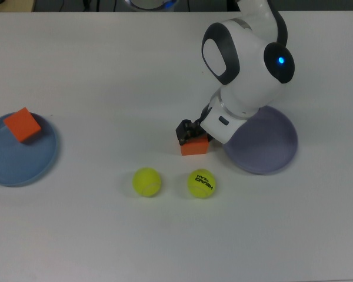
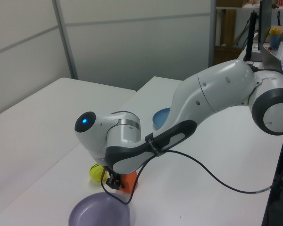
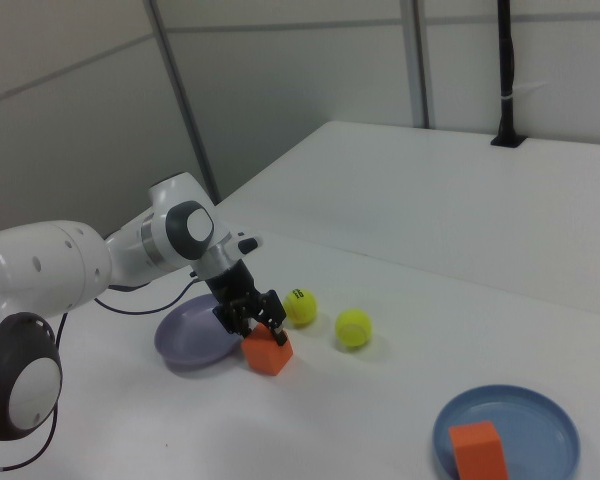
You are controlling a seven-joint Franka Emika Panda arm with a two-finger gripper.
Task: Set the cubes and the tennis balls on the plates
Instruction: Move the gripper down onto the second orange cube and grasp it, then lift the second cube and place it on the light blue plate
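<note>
Top view: gripper (image 1: 191, 134) sits right down on an orange cube (image 1: 194, 146) just beside the lavender plate (image 1: 265, 144) (can't tell if it's pinching). Left view: cube (image 2: 128, 181) just behind that plate (image 2: 99, 213). Right view: second cube (image 3: 477, 449) on the blue plate (image 3: 540, 425), well apart.

Robotics lab or test room. Evidence: large plain white table (image 2: 47, 122), grey partition wall panels (image 2: 132, 42) with metal framing behind it, a black pole (image 3: 505, 70) clamped at the table's far edge, and cluttered shelving (image 2: 273, 33) in the left view's upper right corner.
</note>
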